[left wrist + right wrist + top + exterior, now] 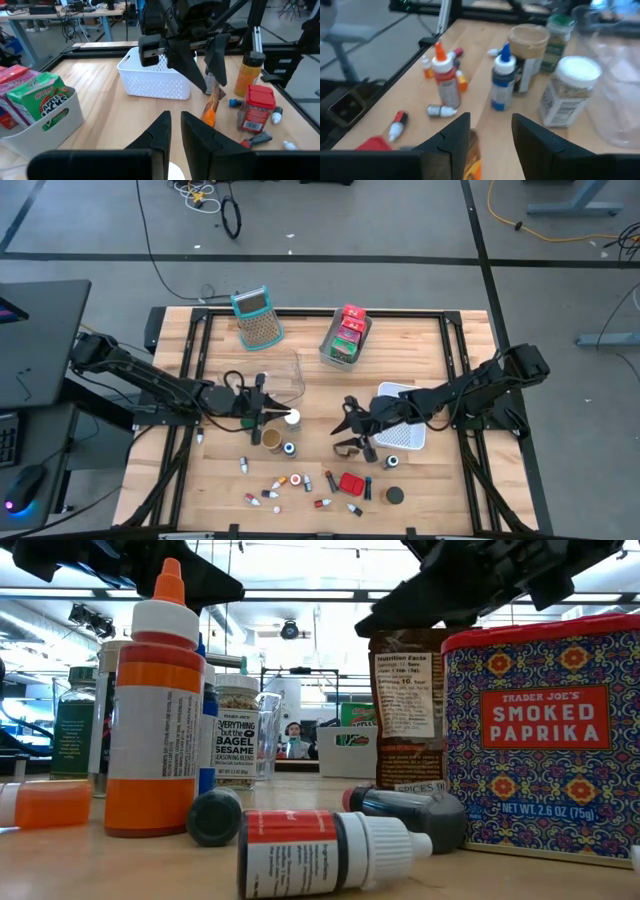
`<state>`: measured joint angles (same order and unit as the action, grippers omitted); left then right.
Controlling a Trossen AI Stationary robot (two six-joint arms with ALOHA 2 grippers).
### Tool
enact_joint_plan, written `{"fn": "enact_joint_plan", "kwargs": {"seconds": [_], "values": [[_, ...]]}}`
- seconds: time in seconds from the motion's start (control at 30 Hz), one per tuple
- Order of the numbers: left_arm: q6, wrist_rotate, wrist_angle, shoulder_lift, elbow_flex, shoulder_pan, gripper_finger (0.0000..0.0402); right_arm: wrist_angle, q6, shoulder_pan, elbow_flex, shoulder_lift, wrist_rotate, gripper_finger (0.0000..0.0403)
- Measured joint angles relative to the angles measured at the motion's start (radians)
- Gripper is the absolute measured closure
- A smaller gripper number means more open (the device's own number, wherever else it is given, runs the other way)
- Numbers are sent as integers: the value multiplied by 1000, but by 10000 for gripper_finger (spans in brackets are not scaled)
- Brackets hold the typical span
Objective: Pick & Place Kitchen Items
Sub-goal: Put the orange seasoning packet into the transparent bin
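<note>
Left gripper [272, 416] shut, empty, mid-table beside the white-lidded jar [292, 417]. Right gripper [352, 442] part open, empty, at an orange packet [213, 104] standing on the table just off the white basket [410, 437]. Small bottles [300, 485] crowd the near edge. Bare wood between the arms; the far right corner stands open.
</note>
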<state>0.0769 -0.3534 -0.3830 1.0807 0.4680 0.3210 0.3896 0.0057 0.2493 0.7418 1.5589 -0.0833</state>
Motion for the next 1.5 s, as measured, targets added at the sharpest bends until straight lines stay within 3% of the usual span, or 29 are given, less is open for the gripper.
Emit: {"fn": "enact_joint_plan", "kwargs": {"seconds": [0.23,0.43,0.7,0.83,1.0,1.07,1.27,1.4,1.5], "values": [[35,8,-1,0,0,0,352,-12,41,-4,0,0,-21,247],[63,8,-1,0,0,0,352,-100,91,-3,0,0,-100,247],[64,8,-1,0,0,0,351,-183,92,-4,0,0,59,253],[64,8,-1,0,0,0,351,-183,90,-10,0,0,74,286],[63,11,-1,0,0,0,351,-179,82,-28,0,0,70,366],[63,11,-1,0,0,0,351,-146,64,-35,-1,0,67,392],[62,10,0,0,0,0,351,122,-68,-67,-1,-44,99,389],[34,-7,-50,0,2,0,351,260,-90,-95,37,-61,263,397],[-72,-68,-99,-18,34,9,351,376,-20,-112,102,-40,410,397]]}}
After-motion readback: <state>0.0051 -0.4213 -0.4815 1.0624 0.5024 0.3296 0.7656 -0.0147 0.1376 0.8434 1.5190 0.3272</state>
